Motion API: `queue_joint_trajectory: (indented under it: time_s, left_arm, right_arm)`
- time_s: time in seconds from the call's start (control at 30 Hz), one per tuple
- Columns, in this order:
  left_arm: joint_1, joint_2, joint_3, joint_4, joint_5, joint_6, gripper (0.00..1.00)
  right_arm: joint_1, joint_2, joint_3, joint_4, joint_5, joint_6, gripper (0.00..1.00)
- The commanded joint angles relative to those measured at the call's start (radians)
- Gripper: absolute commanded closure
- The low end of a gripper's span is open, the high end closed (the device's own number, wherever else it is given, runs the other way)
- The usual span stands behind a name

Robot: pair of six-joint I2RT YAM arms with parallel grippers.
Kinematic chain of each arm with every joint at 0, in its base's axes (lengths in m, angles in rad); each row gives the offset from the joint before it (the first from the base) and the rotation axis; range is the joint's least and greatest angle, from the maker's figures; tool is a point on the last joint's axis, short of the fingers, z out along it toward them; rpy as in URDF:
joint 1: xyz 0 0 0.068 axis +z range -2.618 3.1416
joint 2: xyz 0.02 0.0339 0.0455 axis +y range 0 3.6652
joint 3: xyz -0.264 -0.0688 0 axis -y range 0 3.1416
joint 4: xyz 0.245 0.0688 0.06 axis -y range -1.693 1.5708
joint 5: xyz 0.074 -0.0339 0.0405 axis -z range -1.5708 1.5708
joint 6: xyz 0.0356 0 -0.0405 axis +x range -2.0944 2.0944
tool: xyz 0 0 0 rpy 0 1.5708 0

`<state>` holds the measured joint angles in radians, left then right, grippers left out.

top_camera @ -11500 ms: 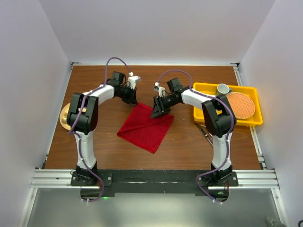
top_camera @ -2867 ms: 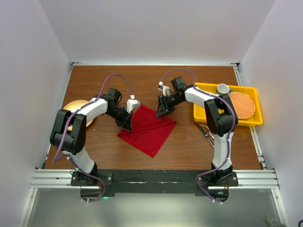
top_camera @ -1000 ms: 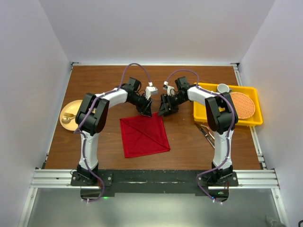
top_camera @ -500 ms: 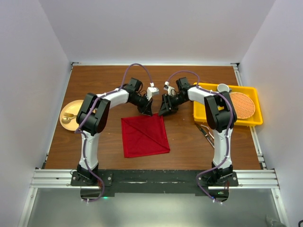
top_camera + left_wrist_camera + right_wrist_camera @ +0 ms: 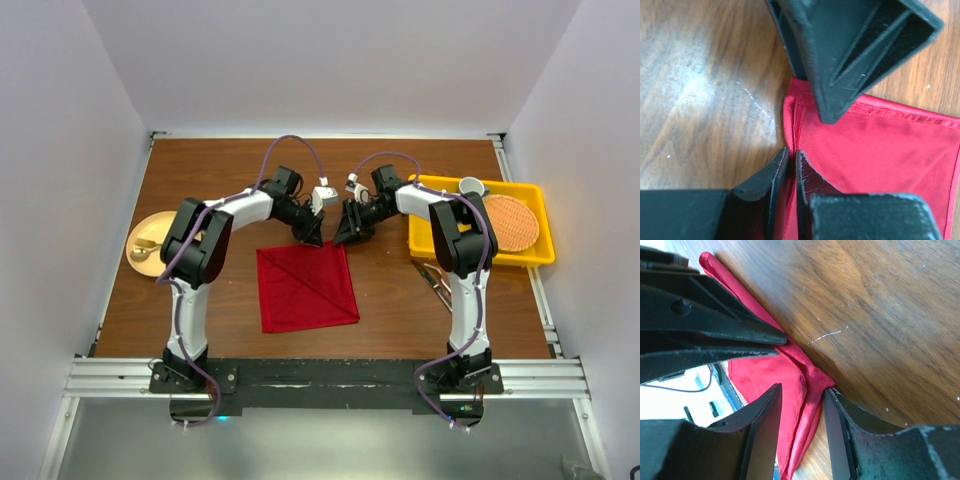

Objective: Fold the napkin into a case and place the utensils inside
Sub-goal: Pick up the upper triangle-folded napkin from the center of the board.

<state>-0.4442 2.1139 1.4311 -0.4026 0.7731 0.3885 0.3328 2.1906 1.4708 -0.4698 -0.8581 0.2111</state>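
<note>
The deep-red napkin lies flat in the middle of the table as a roughly square fold with a diagonal crease; no narrow case shape shows. My left gripper is at its far edge, shut on a thin ridge of the napkin. My right gripper is beside it at the far right corner. Its jaws stand apart around the bunched corner of the napkin, and the right-hand finger touches the cloth. The utensils lie on the table by the right arm, partly hidden.
A yellow tray at the right holds a round orange woven mat and a white cup. A yellowish plate sits at the left edge. The two grippers nearly touch each other.
The napkin has gone from a skewed diamond to a squarer fold nearer me. In the last few seconds my left gripper closed on its far edge and my right jaws narrowed around the corner.
</note>
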Motion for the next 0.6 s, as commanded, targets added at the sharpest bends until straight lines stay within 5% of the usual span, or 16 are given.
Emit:
queue_joint_trajectory:
  time_s: [0.0,0.33,0.57]
  left_arm:
    - [-0.011,-0.072,-0.012,0.041,0.014,0.036,0.82]
    - [-0.017,-0.072,-0.005,0.045,0.015,0.044,0.83]
    - [-0.022,-0.075,0.005,0.027,0.003,0.047,0.8]
  right_arm:
    - [0.005,0.04,0.013,0.022,0.041,0.005,0.57]
    - [0.005,0.049,0.033,0.008,0.053,0.001,0.64]
    - [0.005,0.04,0.036,0.011,0.053,-0.001,0.79]
